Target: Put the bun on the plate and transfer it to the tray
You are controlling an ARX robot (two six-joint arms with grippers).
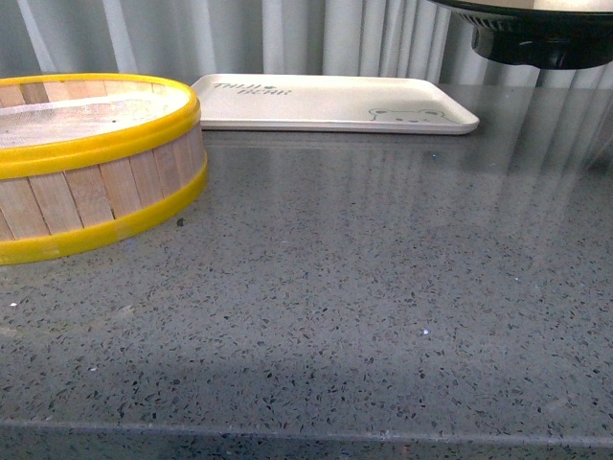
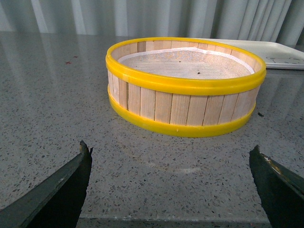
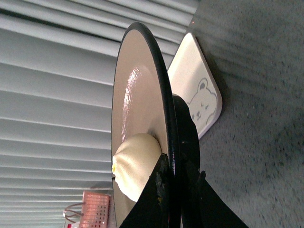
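Note:
In the right wrist view the plate [image 3: 137, 95] shows edge-on, tan inside with a black rim, and my right gripper [image 3: 183, 164] is shut on that rim. The white bun [image 3: 135, 166] rests on the plate's tan face just by the gripped edge. Held above the table, the plate's [image 1: 536, 38] black underside fills the top right of the front view. Below and beyond it lies the cream tray [image 1: 326, 103] with a bear print [image 3: 199, 102]. My left gripper [image 2: 171, 147] hangs open over bare counter, nothing between its fingers.
A round wooden steamer basket [image 1: 86, 163] with yellow rims stands at the left, just ahead of the left gripper [image 2: 185, 85], its liner bare. The tray's corner [image 2: 285, 52] shows behind it. Grey speckled counter [image 1: 364, 316] runs to the front edge. Pale curtains hang behind.

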